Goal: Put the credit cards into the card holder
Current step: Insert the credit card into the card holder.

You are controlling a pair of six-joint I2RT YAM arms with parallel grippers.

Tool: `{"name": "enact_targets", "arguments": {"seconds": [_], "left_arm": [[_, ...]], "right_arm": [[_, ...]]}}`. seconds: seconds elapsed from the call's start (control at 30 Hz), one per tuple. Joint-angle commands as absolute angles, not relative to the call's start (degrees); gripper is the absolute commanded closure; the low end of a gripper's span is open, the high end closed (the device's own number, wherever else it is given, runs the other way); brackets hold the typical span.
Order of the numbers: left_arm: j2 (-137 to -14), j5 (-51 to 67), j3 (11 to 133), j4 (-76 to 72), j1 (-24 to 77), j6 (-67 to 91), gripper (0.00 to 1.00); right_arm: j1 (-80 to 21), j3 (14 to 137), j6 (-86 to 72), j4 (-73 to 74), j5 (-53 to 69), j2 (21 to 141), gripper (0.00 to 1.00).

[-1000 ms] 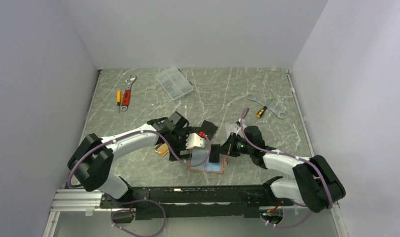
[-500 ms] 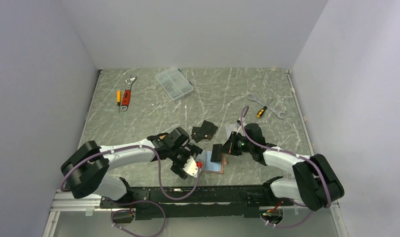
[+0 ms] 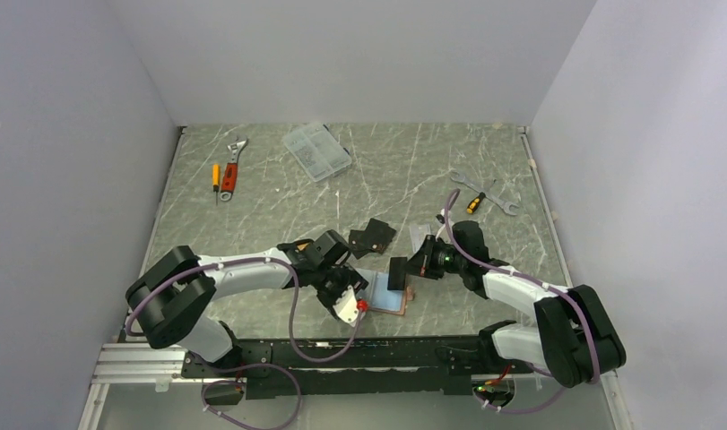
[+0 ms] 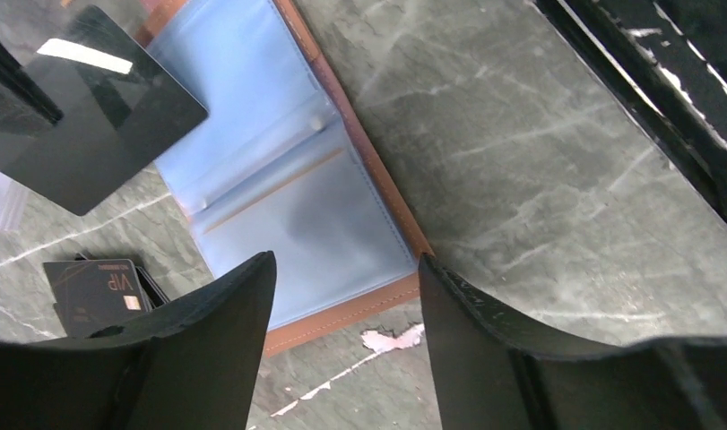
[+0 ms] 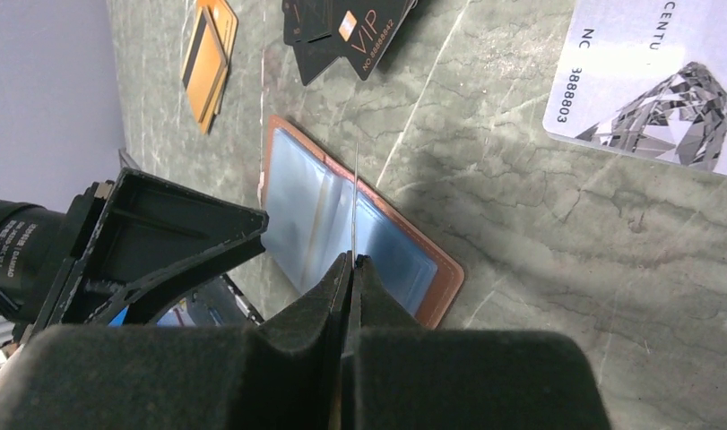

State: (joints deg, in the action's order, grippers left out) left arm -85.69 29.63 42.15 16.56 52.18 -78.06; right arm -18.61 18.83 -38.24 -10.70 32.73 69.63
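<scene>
Between the fingers of the right gripper (image 5: pixel 352 262): a thin, dark glossy card (image 4: pixel 90 116), jaws pressed together on its upper edge; from the right wrist it shows edge-on, but it is held slanted, nearer flat than upright.
Why slanted: by my judgement, so its lower edge can enter a pocket slit.
Under that card: the salmon-pink folding card holder (image 3: pixel 386 303), lying open with its pale-blue inside up, near the desk's (image 3: pixel 252 197) front edge, about midway along it. I cannot tell whether card and holder touch.
Left gripper (image 4: pixel 346 269): jaws spread, nothing between them, astride the holder's near corner, probably to steady it against sliding.
Orange-gold cards (image 5: pixel 207 54): stacked flat on the holder's left-arm side, apart from it, one with a dark stripe.
Silver-grey card (image 5: pixel 655 81): flat, diamond print up, toward the desk's rear.
Black "VIP" cards (image 5: pixel 341 31): piled just behind the holder.
</scene>
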Motion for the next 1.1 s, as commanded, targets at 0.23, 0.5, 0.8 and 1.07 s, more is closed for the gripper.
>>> {"name": "enact_targets", "arguments": {"seconds": [0.23,0.5,0.8,1.07], "left_arm": [[-93.45,29.62,55.21,20.93,56.59,-57.18,0.61],[-94.08,25.96,57.88,20.72,58.81,-45.74,0.59],[-87.55,22.45,52.04,20.3,50.08,-68.59,0.39],[-92.36,26.65,51.47,10.9,50.57,-75.61,0.38]], "right_arm": [[-18.19,20.59,-37.9,-13.67,36.41,63.78,1.0],[-18.2,17.02,-37.57,-12.17,32.91,63.53,1.0],[-18.13,16.48,-36.99,-12.05,29.73,67.0,1.0],[-18.25,18.5,-36.33,-13.64,30.29,71.79,1.0]]}}
